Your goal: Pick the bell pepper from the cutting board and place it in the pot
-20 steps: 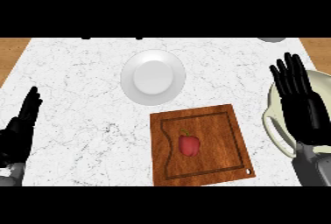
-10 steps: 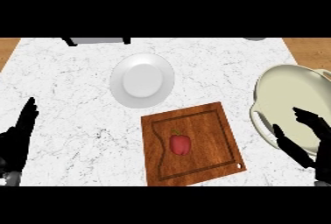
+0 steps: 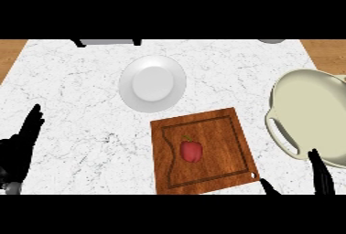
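**Pick not started, pepper on board**

Head view: bell pepper [image 3: 191,150] lay untouched mid cutting board [image 3: 229,132]. Pot [image 3: 312,116] sat just right of the board, nothing visible inside. Left hand [image 3: 20,146] rested at the left edge, fingers straight, holding nothing. Right hand [image 3: 320,176] showed only fingertips at the bottom, straight, holding nothing. Grasp, carry and placing all remained. White plate [image 3: 153,83] sat beyond the board.

You had a white marble counter [image 3: 88,91] with grey veining filling the view, wooden surface [image 3: 12,50] showing past its far left and far right corners, even light, no strong shadows.
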Robot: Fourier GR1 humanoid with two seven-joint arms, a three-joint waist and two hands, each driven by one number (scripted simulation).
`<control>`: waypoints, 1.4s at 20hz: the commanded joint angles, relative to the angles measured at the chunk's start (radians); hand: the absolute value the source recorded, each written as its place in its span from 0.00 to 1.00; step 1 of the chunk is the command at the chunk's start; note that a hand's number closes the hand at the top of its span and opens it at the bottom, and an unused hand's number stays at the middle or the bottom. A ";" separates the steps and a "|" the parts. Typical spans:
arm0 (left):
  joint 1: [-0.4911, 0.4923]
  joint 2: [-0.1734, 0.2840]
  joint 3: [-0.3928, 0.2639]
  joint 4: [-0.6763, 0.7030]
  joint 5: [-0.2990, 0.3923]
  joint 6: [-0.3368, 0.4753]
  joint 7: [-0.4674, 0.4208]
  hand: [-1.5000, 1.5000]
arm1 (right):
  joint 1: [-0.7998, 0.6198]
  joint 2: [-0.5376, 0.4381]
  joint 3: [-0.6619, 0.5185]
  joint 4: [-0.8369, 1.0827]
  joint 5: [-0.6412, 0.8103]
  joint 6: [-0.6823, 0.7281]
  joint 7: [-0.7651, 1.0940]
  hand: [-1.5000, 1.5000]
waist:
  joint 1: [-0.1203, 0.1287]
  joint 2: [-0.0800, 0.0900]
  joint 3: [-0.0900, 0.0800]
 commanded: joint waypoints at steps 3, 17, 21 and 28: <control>-0.009 0.024 -0.002 -0.025 -0.002 -0.021 0.025 0.50 | 0.138 0.108 0.077 -0.036 0.291 -0.001 0.182 0.00 | 0.041 0.019 -0.002; -0.054 -0.005 -0.049 -0.068 -0.026 -0.030 0.043 0.50 | 0.136 0.261 0.148 -0.149 0.668 0.645 0.768 0.00 | 0.110 0.036 -0.001; -0.066 -0.009 -0.052 -0.055 -0.026 -0.035 0.056 0.50 | 0.026 0.344 0.204 -0.193 0.762 0.883 0.984 0.00 | 0.116 0.031 0.003; -0.094 -0.027 -0.042 -0.032 -0.027 -0.033 0.069 0.50 | -0.306 0.348 0.308 -0.200 0.706 1.195 1.409 0.00 | 0.096 0.021 0.008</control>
